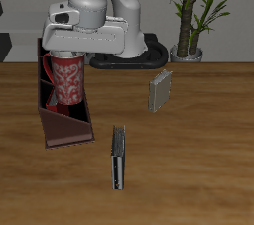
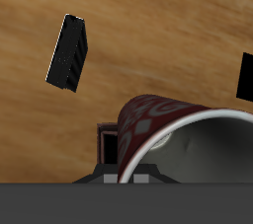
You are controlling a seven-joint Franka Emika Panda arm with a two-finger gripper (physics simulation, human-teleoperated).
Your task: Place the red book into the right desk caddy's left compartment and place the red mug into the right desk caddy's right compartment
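My gripper [image 1: 63, 56] is shut on the rim of the red mug [image 1: 65, 82], which has a white floral pattern. It holds the mug upright over the middle of the right desk caddy [image 1: 47, 120], a long dark maroon box. The mug's base is above the caddy's walls. A dark-red flat panel [image 1: 69, 128] in the caddy's near end looks like the red book. In the wrist view the mug [image 2: 163, 129] fills the foreground, with a dark finger [image 2: 109, 145] on each side of its rim.
A grey book [image 1: 159, 92] stands farther toward the table's middle. A black book with a pale edge [image 1: 118, 157] lies nearer the front edge. A potted plant [image 1: 189, 31] stands at the back. The wrist view shows a dark book [image 2: 69, 52] on the wood.
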